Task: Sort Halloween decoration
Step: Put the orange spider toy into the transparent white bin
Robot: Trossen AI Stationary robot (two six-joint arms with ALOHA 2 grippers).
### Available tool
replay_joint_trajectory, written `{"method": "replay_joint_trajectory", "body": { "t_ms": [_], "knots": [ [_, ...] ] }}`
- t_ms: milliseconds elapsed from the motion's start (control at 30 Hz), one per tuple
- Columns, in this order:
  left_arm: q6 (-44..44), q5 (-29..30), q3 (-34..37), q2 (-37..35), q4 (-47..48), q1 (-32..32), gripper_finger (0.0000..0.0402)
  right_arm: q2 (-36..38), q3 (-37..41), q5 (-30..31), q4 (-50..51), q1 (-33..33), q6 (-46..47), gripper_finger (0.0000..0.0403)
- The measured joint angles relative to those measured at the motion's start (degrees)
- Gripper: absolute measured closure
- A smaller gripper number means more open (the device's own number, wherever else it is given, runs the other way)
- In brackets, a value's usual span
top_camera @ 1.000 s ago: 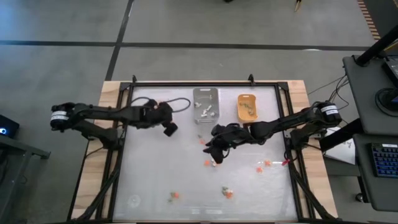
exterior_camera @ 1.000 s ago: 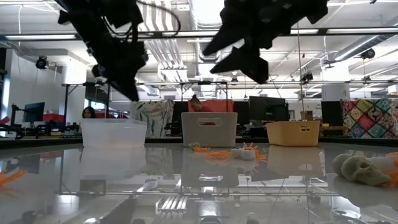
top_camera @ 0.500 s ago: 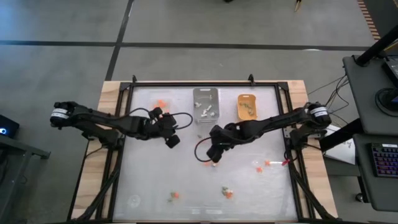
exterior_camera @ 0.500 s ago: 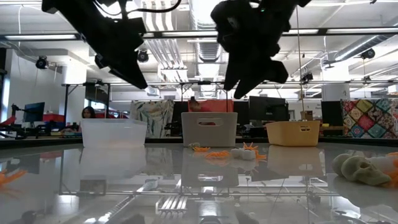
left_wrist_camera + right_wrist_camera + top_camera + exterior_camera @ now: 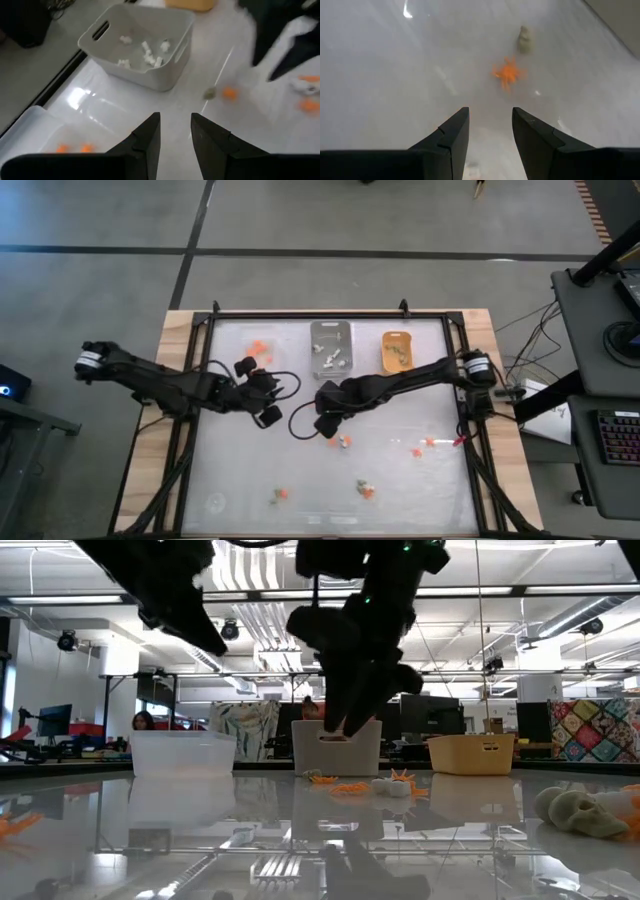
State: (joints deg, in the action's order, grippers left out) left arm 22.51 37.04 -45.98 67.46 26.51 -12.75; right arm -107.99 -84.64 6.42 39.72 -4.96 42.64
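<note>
Halloween decoration (image 5: 345, 441) pieces lie scattered over the table (image 5: 240, 470); from above, the right pincer (image 5: 325, 423) has swung leftward to centre, the nearest trinkets at its four o'clock. Low view: both arms hang above. Left wrist: left pincer (image 5: 175, 135) spread, empty. Right wrist: right pincer (image 5: 490, 135) spread, an orange spider (image 5: 507, 74) at twelve o'clock, likely the next pick.

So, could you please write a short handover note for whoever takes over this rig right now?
Left claw: open, empty, near the grey tray.
Right claw: open, empty, over the table's middle, facing an orange trinket and a tan trinket.
Done: white pieces in the grey tray, orange ones in the clear tray, some pieces in the orange-yellow tray.
Left: several loose trinkets on the table, including a near-edge pair.
</note>
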Motion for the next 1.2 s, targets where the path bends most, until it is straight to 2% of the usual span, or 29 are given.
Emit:
{"method": "replay_joint_trajectory", "body": {
  "t_ms": [100, 333, 433, 767, 867, 1033, 1200],
  "knots": [
    [-1.1, 0.1, 0.0, -2.9, 0.4, -2.0, 0.031, -2.0, -1.8, -0.3, 0.1, 0.1, -4.6, 0.0261],
    [-3.2, 1.2, 0.4, -9.6, 0.4, -5.4, 0.031, -4.5, -2.8, -0.2, 0.5, -0.1, -33.9, 0.0261],
    [-3.7, 1.6, 0.7, -11.6, 0.0, -5.6, 0.031, -4.8, -2.7, 1.2, -0.1, -0.1, -39.7, 0.0262],
    [-3.7, 2.0, 2.0, -11.4, -0.5, -5.6, 0.031, -8.8, -2.7, 4.8, -2.6, 0.1, -42.8, 0.0265],
    [-3.6, 2.1, 2.0, -10.5, -0.6, -5.6, 0.031, -10.0, -2.8, 8.5, -2.8, 0.0, -42.3, 0.0266],
    [-2.8, 2.6, 2.0, -9.0, -1.0, -5.7, 0.031, -10.9, -2.9, 7.6, -3.1, 0.3, -42.1, 0.0269],
    [-2.5, 3.0, 2.0, -7.9, -2.0, -5.7, 0.031, -10.7, -2.9, 6.4, -3.1, 0.7, -42.0, 0.0315]
  ]
}}
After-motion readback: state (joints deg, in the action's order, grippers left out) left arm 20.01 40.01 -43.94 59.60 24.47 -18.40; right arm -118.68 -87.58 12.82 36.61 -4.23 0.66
